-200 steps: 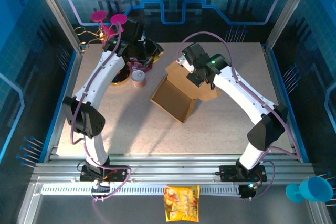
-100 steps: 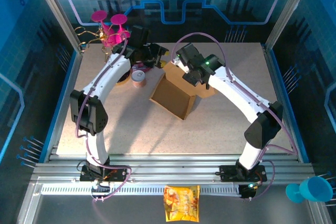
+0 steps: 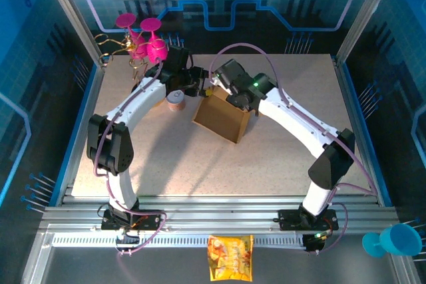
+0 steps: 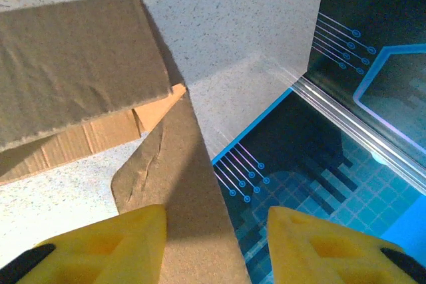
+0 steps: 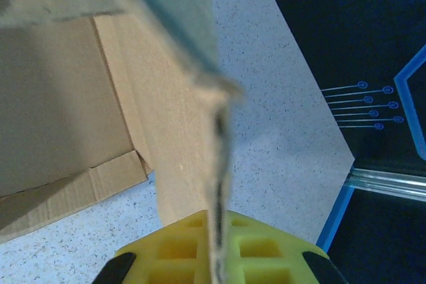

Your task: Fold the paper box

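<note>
- The table point(image 3: 173, 164) is my work surface. The paper box sits towards its far middle, between the two wrists, where I judge both arms can reach it without stretching.
- The paper box point(image 3: 223, 119) looks half-formed from the overhead camera: its base is on the table, its walls are raised, its mouth faces up, and its flaps are loose. I'd call the fold midway, with the closing flaps not yet tucked.
- The right gripper point(image 3: 219, 86) is clenched on the box's far wall. On its wrist camera the cardboard edge runs straight down into the yellow pads point(image 5: 193, 247). I read this as the anchor, pinning that wall upright so the box can't slide or sag while the other arm works.
- The left gripper point(image 3: 198, 76) is at the box's far left corner. On its wrist camera the yellow fingers point(image 4: 113, 241) stand apart, with a rounded flap point(image 4: 176, 184) between them. The flap lies against one finger with a clear gap to the other, so the gripper is released, not pinching. It seems placed to steer that flap.
- A tin can point(image 3: 175, 100) sits just left of the box without touching it. It is close enough that I'd mind it when swinging the left arm.
</note>
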### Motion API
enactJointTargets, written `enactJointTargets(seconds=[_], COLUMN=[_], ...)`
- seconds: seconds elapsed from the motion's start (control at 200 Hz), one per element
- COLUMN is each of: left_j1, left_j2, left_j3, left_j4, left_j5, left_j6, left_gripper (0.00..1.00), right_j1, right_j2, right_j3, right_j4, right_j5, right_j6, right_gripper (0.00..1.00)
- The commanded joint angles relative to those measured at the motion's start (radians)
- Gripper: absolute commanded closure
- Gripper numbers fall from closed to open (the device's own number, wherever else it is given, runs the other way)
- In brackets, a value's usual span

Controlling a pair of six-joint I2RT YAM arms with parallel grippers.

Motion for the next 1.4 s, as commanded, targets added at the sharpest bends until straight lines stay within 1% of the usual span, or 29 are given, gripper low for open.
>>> enactJointTargets(seconds=[0.0,0.17,0.285,0.455,0.525,0.69,0.765,0.866,0.906,0.946,1.011,1.031,1.061,1.131,1.156,1.206,1.286,1.331,1.396], left_j1=[-0.008,-0.009,-0.01,-0.013,-0.015,-0.015,-0.015,-0.013,-0.012,-0.01,-0.009,-0.007,-0.006,0.003,0.006,0.015,0.029,0.036,0.046], left_j2=[-0.038,-0.029,-0.025,-0.009,-0.013,-0.037,-0.041,-0.049,-0.049,-0.05,-0.054,-0.055,-0.056,-0.061,-0.062,-0.066,-0.074,-0.075,-0.075], left_j3=[-0.016,-0.019,-0.019,-0.017,-0.026,-0.074,-0.088,-0.101,-0.107,-0.115,-0.131,-0.137,-0.146,-0.18,-0.193,-0.218,-0.25,-0.264,-0.278], left_j4=[0.047,0.067,0.074,0.087,0.078,0.096,0.106,0.109,0.111,0.114,0.123,0.123,0.123,0.146,0.155,0.171,0.19,0.201,0.217], left_j5=[0.039,0.055,0.069,0.12,0.127,0.135,0.139,0.14,0.142,0.145,0.151,0.153,0.156,0.168,0.175,0.184,0.198,0.21,0.227], left_j6=[-0.04,-0.058,-0.057,-0.042,-0.029,-0.031,-0.034,-0.032,-0.032,-0.032,-0.033,-0.033,-0.033,-0.04,-0.043,-0.045,-0.044,-0.04,-0.038], left_gripper=[0.55,0.52,0.52,0.52,0.54,0.64,0.69,0.83,0.9,1.0,1.0,1.0,1.0,1.0,1.0,1.0,1.0,1.0,1.0], right_j1=[0.032,0.054,0.081,0.109,0.115,0.118,0.121,0.127,0.127,0.128,0.127,0.126,0.123,0.115,0.11,0.092,0.049,0.021,-0.03], right_j2=[-0.02,-0.038,-0.057,-0.072,-0.074,-0.065,-0.062,-0.06,-0.062,-0.064,-0.073,-0.077,-0.079,-0.093,-0.106,-0.133,-0.192,-0.23,-0.291], right_j3=[-0.018,-0.05,-0.094,-0.14,-0.147,-0.144,-0.144,-0.143,-0.142,-0.14,-0.142,-0.14,-0.137,-0.123,-0.116,-0.101,-0.083,-0.088,-0.126], right_j4=[0.073,0.109,0.166,0.238,0.256,0.263,0.266,0.269,0.271,0.274,0.274,0.274,0.268,0.243,0.229,0.195,0.149,0.14,0.159], right_j5=[0.025,0.031,0.048,0.091,0.099,0.104,0.106,0.107,0.109,0.107,0.098,0.094,0.09,0.079,0.068,0.031,-0.065,-0.121,-0.166], right_j6=[-0.027,-0.053,-0.109,-0.178,-0.205,-0.226,-0.23,-0.235,-0.235,-0.235,-0.228,-0.223,-0.209,-0.152,-0.124,-0.052,0.058,0.109,0.179], right_gripper=[1.0,1.0,1.0,1.0,1.0,1.0,1.0,1.0,1.0,1.0,1.0,0.97,0.89,0.63,0.55,0.45,0.34,0.32,0.31])
